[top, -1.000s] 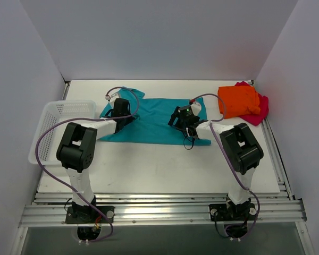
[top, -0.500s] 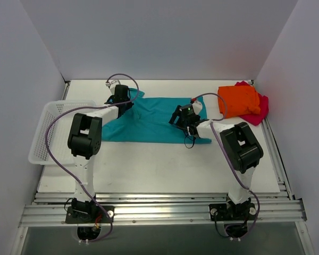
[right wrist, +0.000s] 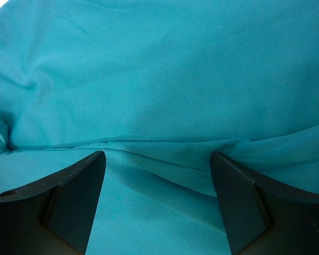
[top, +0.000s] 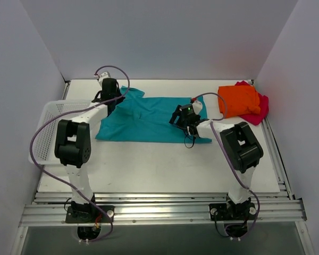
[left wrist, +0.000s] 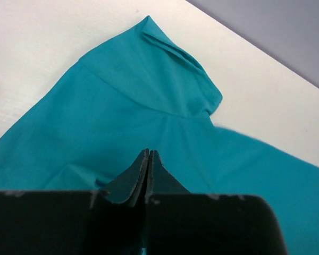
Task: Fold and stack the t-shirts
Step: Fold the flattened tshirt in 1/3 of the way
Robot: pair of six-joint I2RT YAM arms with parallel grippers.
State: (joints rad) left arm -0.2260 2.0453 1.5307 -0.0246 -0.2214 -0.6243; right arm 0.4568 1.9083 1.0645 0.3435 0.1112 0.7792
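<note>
From the top external view, the teal-blue shirt [top: 149, 119] lay spread across the middle of the table [top: 159, 164]. The orange shirt [top: 238, 100] sat folded on the magenta-pink shirt [top: 260, 109] at about 2 o'clock, and a white basket [top: 38, 139] stood at 9 o'clock. Within the last second the left end effector [top: 110, 91] had swung from over the shirt's left portion out toward 11 o'clock. The cloth's left side now lay wider and flatter than before. The right end effector [top: 182, 118] had barely shifted and sat over the shirt's right half. That suggested the teal-blue shirt was still being smoothed out, with its first fold already made.

In the left wrist view, the left end effector's fingers [left wrist: 141, 175] were pressed fully together. A sleeve of the shirt stretched away toward 12 o'clock. No cloth showed pinched between the fingers, though whether they nipped any below could not be told.

In the right wrist view, the right end effector was spread wide and held nothing. A raised crease of teal-blue cloth ran across from 9 to 3 o'clock between its fingers [right wrist: 74, 196]. That crease probably wanted flattening or gripping before folding further.
</note>
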